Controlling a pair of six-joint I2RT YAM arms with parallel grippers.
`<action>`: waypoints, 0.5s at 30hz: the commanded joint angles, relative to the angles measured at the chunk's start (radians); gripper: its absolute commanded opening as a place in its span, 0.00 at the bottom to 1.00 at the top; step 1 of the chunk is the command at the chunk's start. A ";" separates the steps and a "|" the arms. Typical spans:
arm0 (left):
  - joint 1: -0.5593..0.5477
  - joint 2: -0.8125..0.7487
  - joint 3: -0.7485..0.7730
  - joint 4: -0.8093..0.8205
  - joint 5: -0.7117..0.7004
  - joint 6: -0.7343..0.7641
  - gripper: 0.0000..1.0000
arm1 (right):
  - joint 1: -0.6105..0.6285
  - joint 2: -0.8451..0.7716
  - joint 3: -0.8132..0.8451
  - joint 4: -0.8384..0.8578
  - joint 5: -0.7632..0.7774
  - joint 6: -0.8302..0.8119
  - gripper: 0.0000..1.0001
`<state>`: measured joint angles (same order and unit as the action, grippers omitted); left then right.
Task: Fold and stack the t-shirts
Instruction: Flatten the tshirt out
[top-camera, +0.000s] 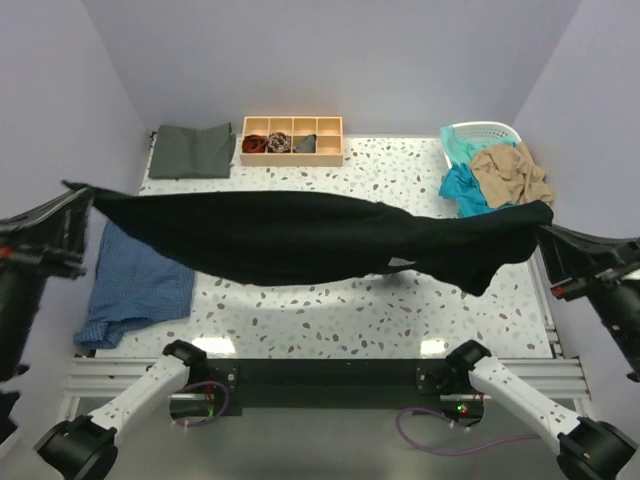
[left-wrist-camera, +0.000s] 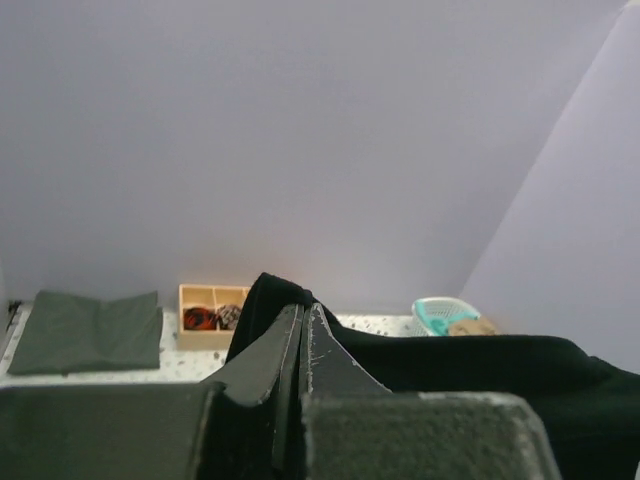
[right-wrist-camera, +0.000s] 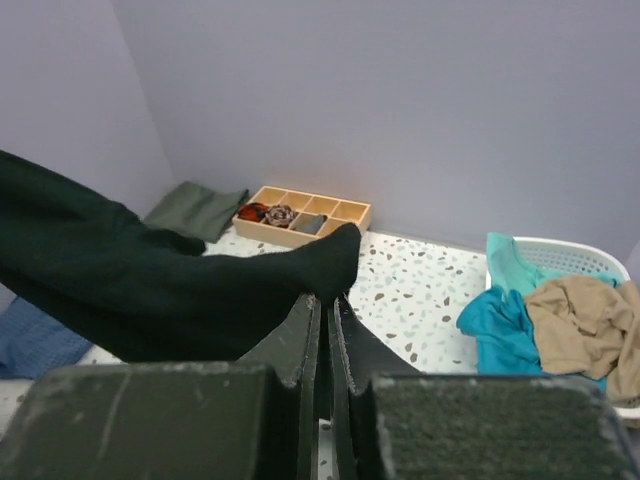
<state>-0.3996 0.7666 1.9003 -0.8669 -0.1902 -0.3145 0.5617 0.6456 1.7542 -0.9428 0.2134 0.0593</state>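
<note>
A: Gripper state?
B: Both clamped. The left gripper (top-camera: 82, 197) pinches one end of the large black cotton t-shirt (top-camera: 300, 235), the right gripper (top-camera: 546, 230) the other.
A: Shirt position?
B: Airborne, stretched from the desk's left edge to its right edge, sagging mid-span. Also a folded grey-green t-shirt (top-camera: 190, 150) at the far-left corner.

We see one t-shirt (top-camera: 300, 235) spanning above the table (top-camera: 400, 300), its ends pinched by the left gripper (top-camera: 85, 205) and the right gripper (top-camera: 548, 232). Behind it lie a folded t-shirt (top-camera: 190, 150) at far left, a divided box (top-camera: 292, 140) just right of that, and a basket (top-camera: 490, 130) at far right holding more t-shirts (top-camera: 510, 172). Another garment (top-camera: 135, 285) lies near left.
</note>
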 joint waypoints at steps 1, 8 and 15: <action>0.001 -0.010 0.170 -0.095 0.061 -0.006 0.00 | -0.003 0.034 0.129 -0.099 -0.122 -0.039 0.00; 0.001 0.010 0.313 -0.118 0.126 -0.038 0.00 | -0.011 0.038 0.275 -0.076 -0.210 -0.047 0.00; 0.001 0.004 0.228 -0.109 0.065 -0.061 0.00 | -0.013 0.058 0.222 -0.033 -0.177 -0.055 0.00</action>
<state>-0.3996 0.7395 2.2051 -0.9714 -0.0753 -0.3542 0.5552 0.6636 2.0480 -1.0271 0.0113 0.0269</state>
